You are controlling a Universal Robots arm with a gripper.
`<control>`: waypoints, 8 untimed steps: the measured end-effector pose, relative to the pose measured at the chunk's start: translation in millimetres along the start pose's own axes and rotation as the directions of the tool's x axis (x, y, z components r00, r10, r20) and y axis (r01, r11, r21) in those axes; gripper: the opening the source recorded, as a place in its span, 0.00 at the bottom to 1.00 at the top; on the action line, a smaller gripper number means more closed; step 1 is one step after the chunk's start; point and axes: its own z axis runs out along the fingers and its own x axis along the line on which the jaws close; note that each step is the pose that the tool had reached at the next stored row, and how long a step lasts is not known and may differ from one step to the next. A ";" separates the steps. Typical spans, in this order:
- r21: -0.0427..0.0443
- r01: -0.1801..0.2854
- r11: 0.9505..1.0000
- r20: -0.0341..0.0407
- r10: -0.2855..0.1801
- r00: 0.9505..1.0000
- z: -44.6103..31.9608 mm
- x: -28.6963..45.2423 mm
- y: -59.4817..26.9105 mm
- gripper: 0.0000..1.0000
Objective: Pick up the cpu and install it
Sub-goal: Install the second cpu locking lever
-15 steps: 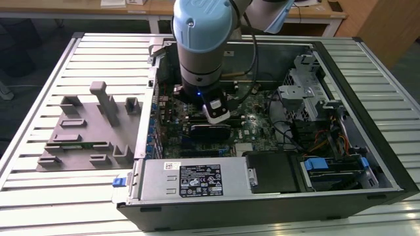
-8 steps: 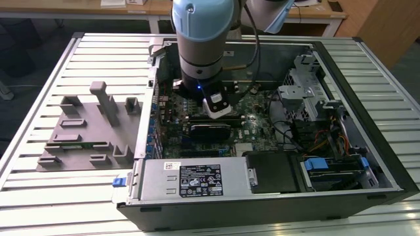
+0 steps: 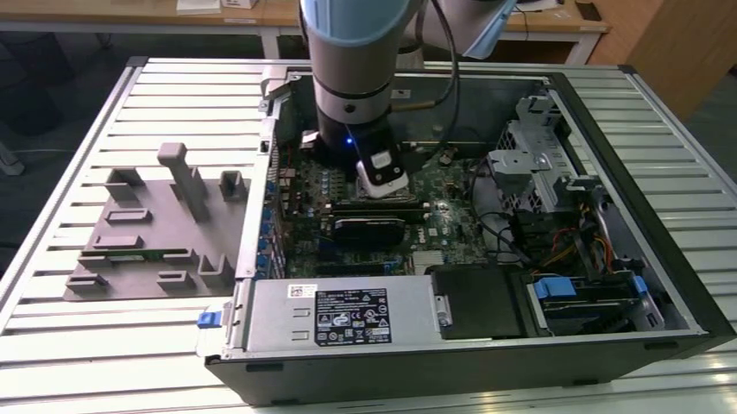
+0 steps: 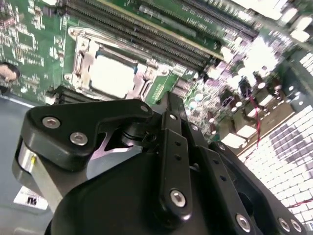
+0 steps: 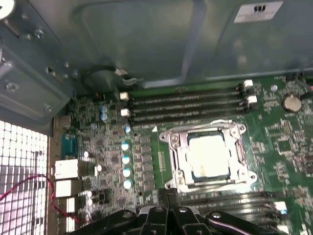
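Observation:
The cpu [image 5: 209, 155] is a pale square chip lying flat inside the metal-framed socket [image 5: 244, 172] on the green motherboard. In the second wrist view the cpu [image 4: 112, 76] sits in the same socket frame [image 4: 78, 58]. My black gripper [image 5: 168, 192] hovers above the board just beside the socket, its fingers drawn together and shut with nothing between them. The gripper [image 4: 168, 100] stands a little off the socket's edge and is not touching the chip. In the exterior view the gripper [image 3: 386, 197] reaches down into the open computer case [image 3: 679, 293] and hides the socket.
Rows of memory slots [image 5: 186, 105] flank the socket on both sides. A power supply [image 3: 334, 315] and a black drive bay [image 3: 484, 302] fill the case's near side, with a drive cage and cables [image 3: 541, 216] at the exterior view's right. A grey fixture plate [image 3: 150, 233] lies on the slatted table.

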 end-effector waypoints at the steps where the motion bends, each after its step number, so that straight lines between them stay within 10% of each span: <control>1: 0.011 0.000 1.000 0.002 0.000 1.000 -0.1 0.0 0.3 0.11; 8: 0.059 -0.013 0.998 0.012 0.013 1.000 0.2 -4.7 2.2 0.11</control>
